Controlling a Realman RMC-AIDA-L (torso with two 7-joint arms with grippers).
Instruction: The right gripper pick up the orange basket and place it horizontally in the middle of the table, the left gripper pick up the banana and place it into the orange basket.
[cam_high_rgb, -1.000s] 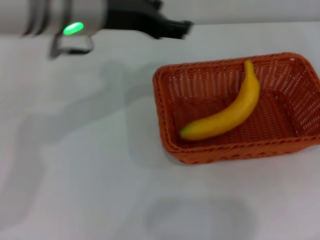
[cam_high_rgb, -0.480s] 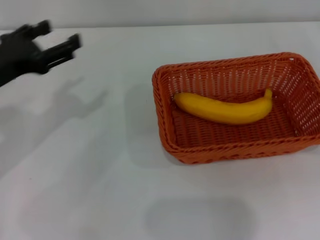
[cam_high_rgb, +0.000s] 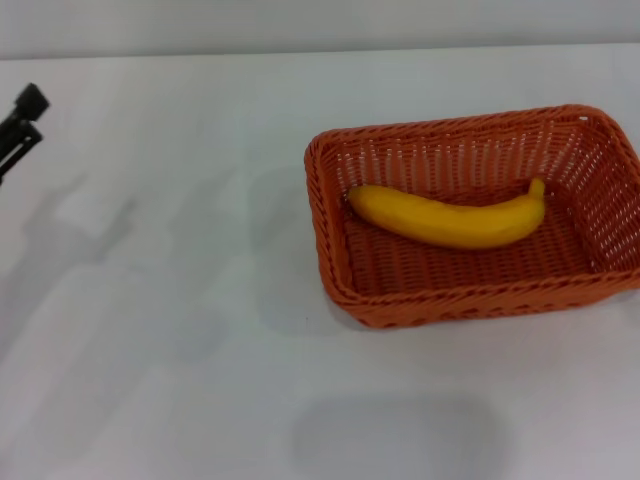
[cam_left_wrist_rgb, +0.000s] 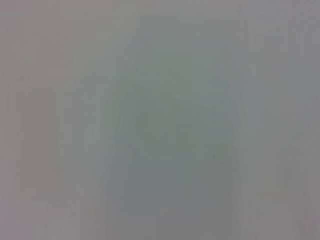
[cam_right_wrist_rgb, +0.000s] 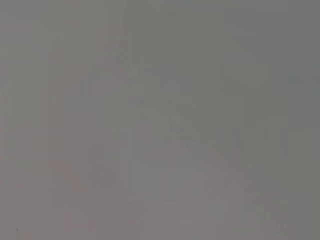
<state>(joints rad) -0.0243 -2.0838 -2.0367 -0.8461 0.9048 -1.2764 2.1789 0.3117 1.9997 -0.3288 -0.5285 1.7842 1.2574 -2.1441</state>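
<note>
The orange basket stands on the white table at the right of the head view, its long side running left to right. Inside it the yellow banana lies flat along the basket's floor, stem end toward the right. At the far left edge of the head view only the black fingertips of my left gripper show, far from the basket, with nothing between them. My right gripper is out of view. Both wrist views show only a plain grey surface.
The basket's right end reaches the right edge of the head view. Faint shadows lie on the tabletop at the left and at the front centre.
My left gripper has drawn back leftward, from above the basket's far left corner to the picture's left edge. The banana has turned from slanted to lying flat along the basket.
</note>
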